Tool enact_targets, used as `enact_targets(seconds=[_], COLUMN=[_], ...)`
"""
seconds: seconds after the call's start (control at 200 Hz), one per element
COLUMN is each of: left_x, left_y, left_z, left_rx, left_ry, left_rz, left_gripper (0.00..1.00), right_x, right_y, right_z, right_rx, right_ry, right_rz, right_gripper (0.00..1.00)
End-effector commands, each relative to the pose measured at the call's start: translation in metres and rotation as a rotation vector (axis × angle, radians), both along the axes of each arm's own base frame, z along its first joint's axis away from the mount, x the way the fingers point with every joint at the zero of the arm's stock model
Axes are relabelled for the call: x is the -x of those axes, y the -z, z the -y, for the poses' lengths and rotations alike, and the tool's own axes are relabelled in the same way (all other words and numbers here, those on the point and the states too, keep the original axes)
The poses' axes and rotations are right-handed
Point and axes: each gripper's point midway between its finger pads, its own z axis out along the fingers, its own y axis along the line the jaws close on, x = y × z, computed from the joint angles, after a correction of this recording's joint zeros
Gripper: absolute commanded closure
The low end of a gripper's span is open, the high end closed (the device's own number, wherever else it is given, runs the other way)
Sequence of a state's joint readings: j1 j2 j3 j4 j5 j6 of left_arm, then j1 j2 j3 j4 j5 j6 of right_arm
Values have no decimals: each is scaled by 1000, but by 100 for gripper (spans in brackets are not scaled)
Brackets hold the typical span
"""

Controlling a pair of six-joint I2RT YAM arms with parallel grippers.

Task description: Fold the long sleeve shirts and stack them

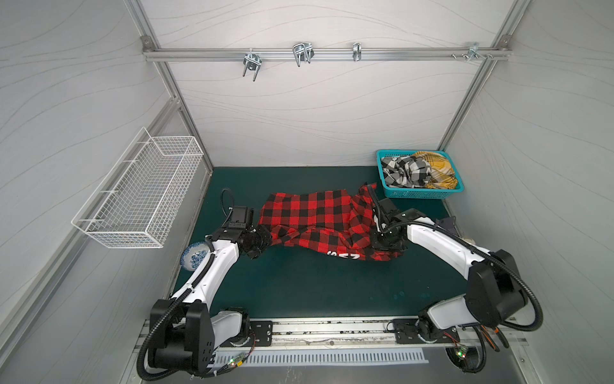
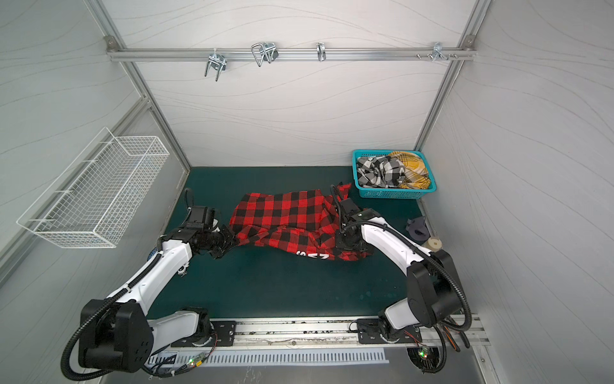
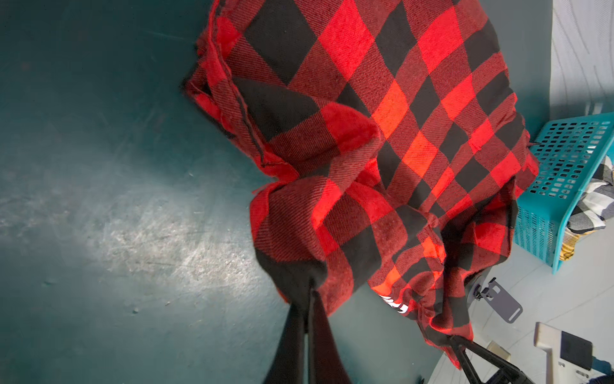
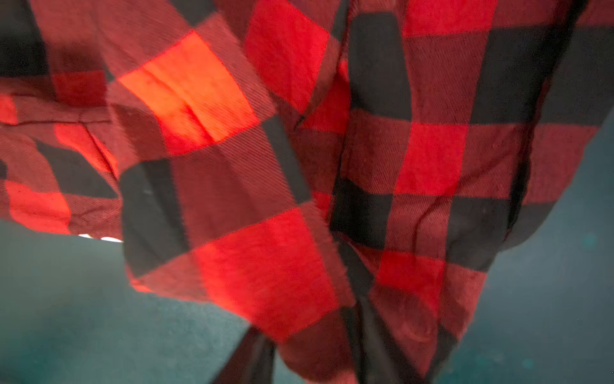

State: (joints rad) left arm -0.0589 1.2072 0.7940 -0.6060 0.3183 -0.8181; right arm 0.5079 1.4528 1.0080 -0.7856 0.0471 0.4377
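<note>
Red-and-black shirt (image 1: 315, 212) stretches between left tool (image 3: 310, 289) and right tool (image 3: 458, 341), the left clamped on one end, the right still open around the other, sagging onto the tabletop (image 1: 299, 282).

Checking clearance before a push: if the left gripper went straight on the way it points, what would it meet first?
The red-and-black shirt: the left gripper is shut on its bunched edge, and more of that fabric lies directly ahead, though depth is unclear.
</note>
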Motion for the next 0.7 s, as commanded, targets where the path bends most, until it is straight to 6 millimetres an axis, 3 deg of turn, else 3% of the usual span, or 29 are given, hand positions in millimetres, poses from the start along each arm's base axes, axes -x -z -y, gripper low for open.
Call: enact_targets(seconds=[0.0,0.115,0.22,0.26,0.345,0.45,0.51,0.57,0.62,0.675,0.695], left_x=[-22,-54,-110,-136,-193,-235,-244,-239,-223,-204,-197], left_y=[-15,-21,-44,-58,-112,-199,-255,-293,-311,-316,-306], left_z=[-4,-3,-17,-28,-56,-76,-75,-74,-78,-85,-87], left_rx=[-20,-14,-60,-73,-59,-19,24,51,27,9,1], left_ry=[-7,-17,-48,-86,-195,-298,-321,-322,-336,-358,-362], left_rz=[49,91,160,188,304,482,610,691,724,748,732], left_gripper=[100,100,100,100,100,100,100,100,100,100,100], right_x=[0,-23,-91,-123,-178,-206,-206,-201,-195,-187,-184], right_y=[-4,-27,-76,-108,-190,-297,-341,-367,-375,-372,-368], right_z=[0,-7,-11,-9,-6,4,10,18,23,26,27], right_rx=[-15,-84,-159,-176,-273,-402,-435,-440,-447,-442,-438], right_ry=[-9,-6,28,44,71,85,73,74,81,85,87], right_rz=[18,94,208,282,445,685,818,888,899,887,877], right_gripper=[99,100,100,100,100,100,100,100,100,100,100])
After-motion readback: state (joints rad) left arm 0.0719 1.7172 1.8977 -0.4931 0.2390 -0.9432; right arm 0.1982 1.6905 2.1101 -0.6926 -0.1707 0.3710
